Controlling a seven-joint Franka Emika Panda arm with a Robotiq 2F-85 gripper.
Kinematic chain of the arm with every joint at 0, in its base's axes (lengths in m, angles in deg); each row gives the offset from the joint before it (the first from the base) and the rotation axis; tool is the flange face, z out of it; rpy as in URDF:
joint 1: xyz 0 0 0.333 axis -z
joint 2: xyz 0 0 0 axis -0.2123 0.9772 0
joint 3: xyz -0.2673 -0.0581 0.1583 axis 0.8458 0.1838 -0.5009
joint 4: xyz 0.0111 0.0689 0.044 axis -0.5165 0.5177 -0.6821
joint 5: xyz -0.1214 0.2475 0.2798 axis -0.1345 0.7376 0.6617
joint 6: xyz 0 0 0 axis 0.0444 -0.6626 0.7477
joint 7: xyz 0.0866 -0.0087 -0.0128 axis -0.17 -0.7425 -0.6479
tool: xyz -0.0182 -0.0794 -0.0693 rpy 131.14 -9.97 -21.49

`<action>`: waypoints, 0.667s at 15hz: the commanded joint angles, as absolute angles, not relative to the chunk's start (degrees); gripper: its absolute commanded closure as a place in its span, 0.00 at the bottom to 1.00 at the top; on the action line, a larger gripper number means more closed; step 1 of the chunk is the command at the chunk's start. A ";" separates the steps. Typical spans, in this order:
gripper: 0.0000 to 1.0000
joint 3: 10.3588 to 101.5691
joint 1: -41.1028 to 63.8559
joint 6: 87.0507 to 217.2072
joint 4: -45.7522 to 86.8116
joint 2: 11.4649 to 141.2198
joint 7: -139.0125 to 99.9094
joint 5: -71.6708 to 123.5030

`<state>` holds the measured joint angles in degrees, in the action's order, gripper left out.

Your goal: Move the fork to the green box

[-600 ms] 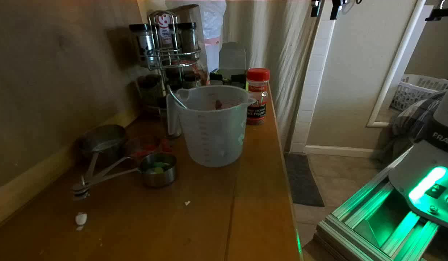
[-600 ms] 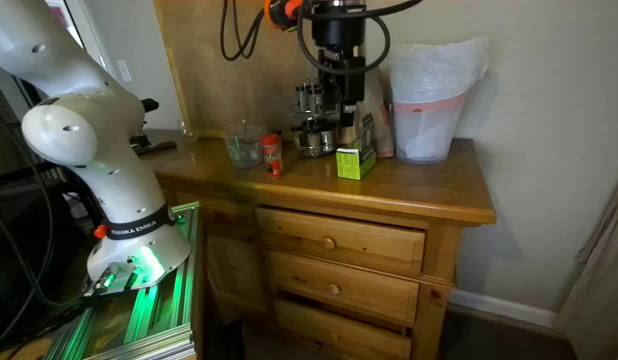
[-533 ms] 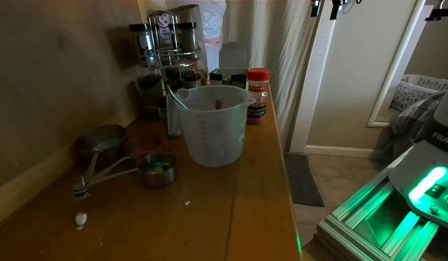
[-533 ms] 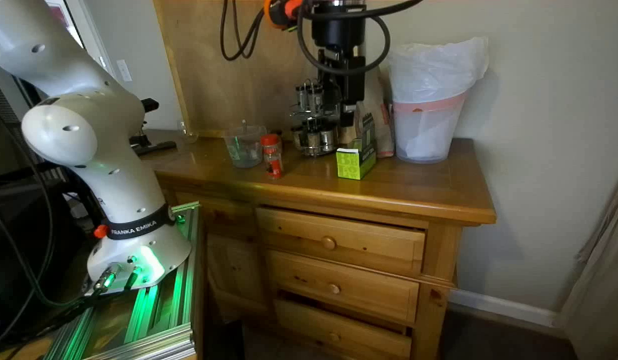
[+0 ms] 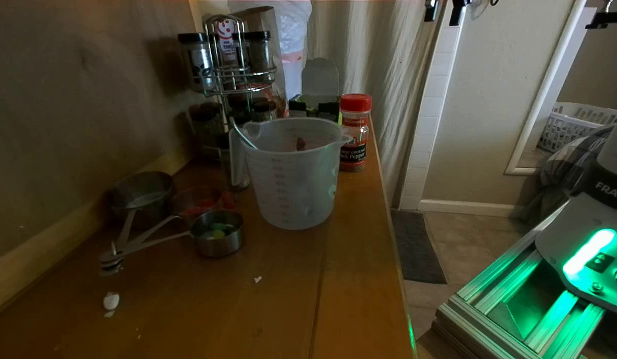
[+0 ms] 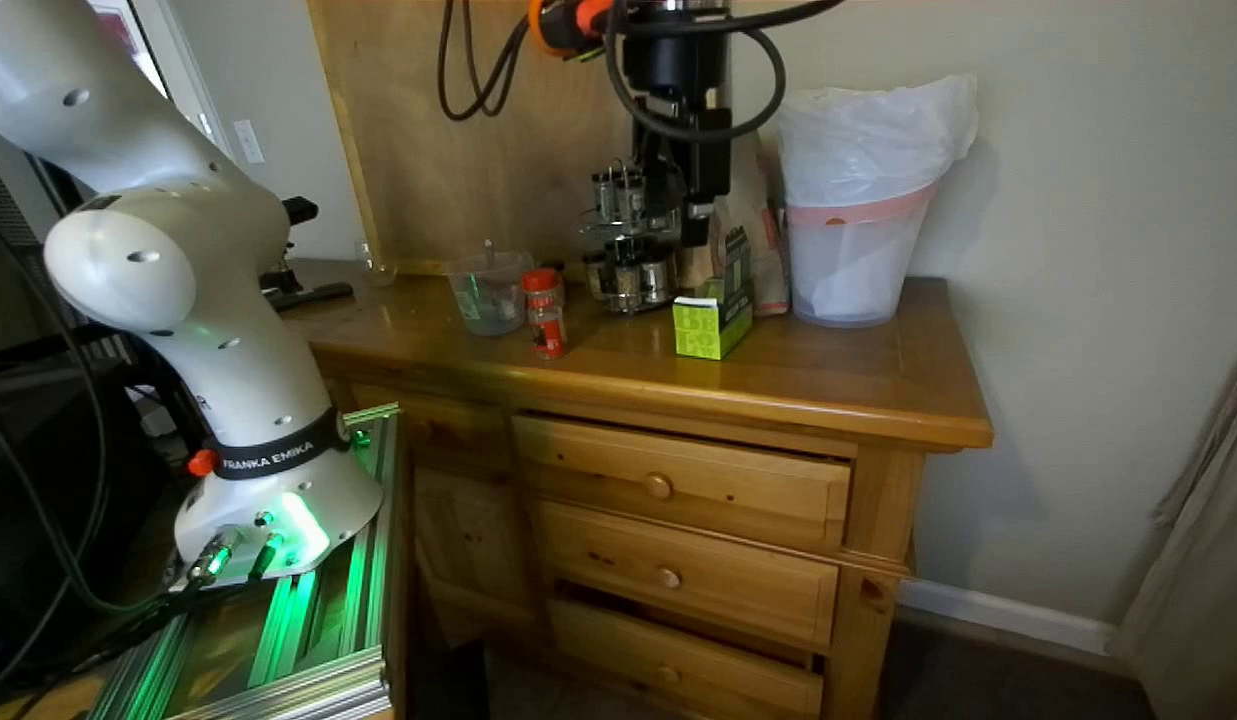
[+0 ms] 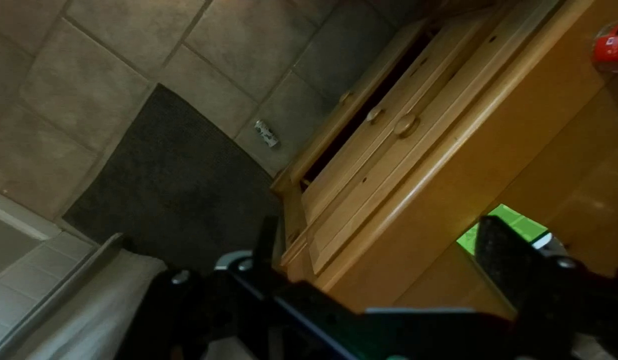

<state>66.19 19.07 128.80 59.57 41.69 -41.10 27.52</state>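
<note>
No whole fork shows. A thin metal handle point(image 5: 244, 134) leans out over the rim of the clear measuring cup point(image 5: 296, 184), and it also shows in an exterior view point(image 6: 489, 246). Its lower end is hidden in the cup, so I cannot tell if it is the fork. The green box point(image 6: 711, 328) stands with its lid up near the table's front edge. It is partly covered by a finger in the wrist view point(image 7: 523, 223). My gripper point(image 7: 381, 237) is open and empty, its jaws wide apart. It hangs above the table near the green box point(image 6: 695, 225).
A red-capped pepper bottle point(image 5: 355, 134) stands beside the cup. A wire spice rack point(image 5: 233, 75) stands behind. Metal measuring cups point(image 5: 218, 234) lie near the wall. A lined white bin point(image 6: 848, 250) stands right of the box. A dark mat point(image 7: 184, 185) lies on the floor.
My gripper has shifted a little. The cup, the handle, the green box and the bottle have not moved.
</note>
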 commanded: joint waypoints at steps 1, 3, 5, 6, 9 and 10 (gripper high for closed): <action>0.00 62.95 16.38 128.50 63.48 34.10 -45.97 28.98; 0.00 61.15 13.99 126.47 64.60 29.81 -47.95 29.85; 0.00 59.22 11.23 123.66 65.74 25.22 -49.59 30.17; 0.00 58.21 9.74 122.05 66.26 22.81 -50.30 30.13; 0.00 55.29 5.65 118.54 66.60 17.72 -52.48 27.79; 0.00 56.54 6.70 119.72 64.71 21.97 -49.71 28.37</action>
